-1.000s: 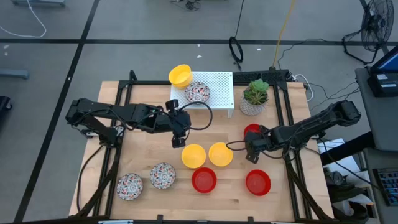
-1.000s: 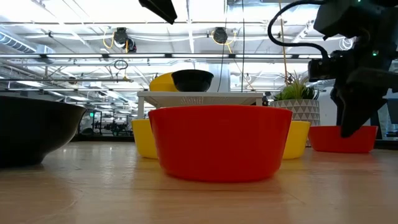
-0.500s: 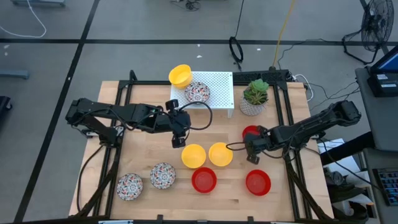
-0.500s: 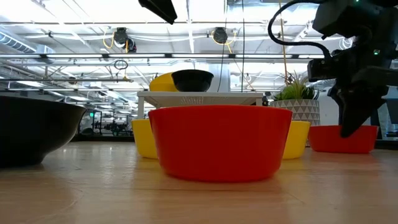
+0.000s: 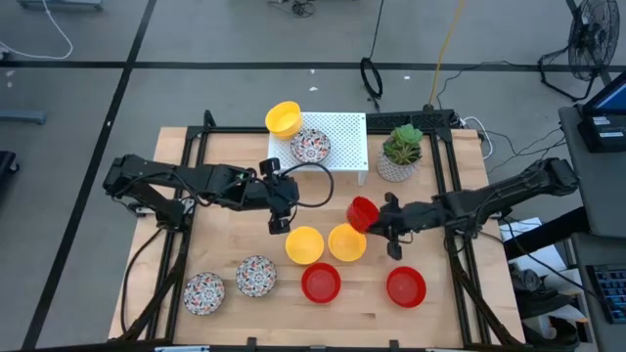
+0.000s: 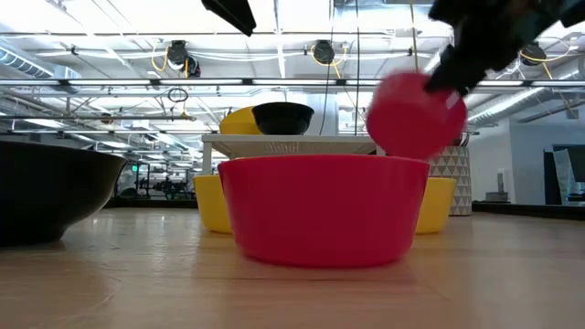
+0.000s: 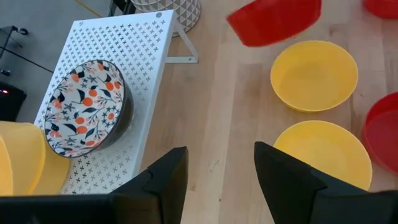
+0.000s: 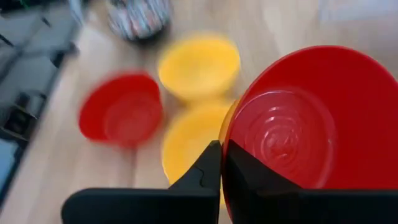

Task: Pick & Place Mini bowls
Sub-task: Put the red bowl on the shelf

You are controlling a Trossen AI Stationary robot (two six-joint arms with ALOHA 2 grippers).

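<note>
The right gripper (image 5: pixel 370 219), fingers clamped on the red bowl (image 5: pixel 362 212) rim, should carry it, tilted, up to the white rack; the left gripper (image 5: pixel 278 221) waits mid-bench, fingers apart.

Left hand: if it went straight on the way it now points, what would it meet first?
The left hand, open, points down at the wood. Straight on it would probably meet bare table first, between the white rack and the nearer yellow bowl; depth is unclear.

Rack and plant on a wooden tabletop (image 5: pixel 225 249)
A white perforated rack (image 5: pixel 344 145) stands at the far edge; just beside it, a potted plant (image 5: pixel 400 154), seemingly in a patterned white pot.
</note>
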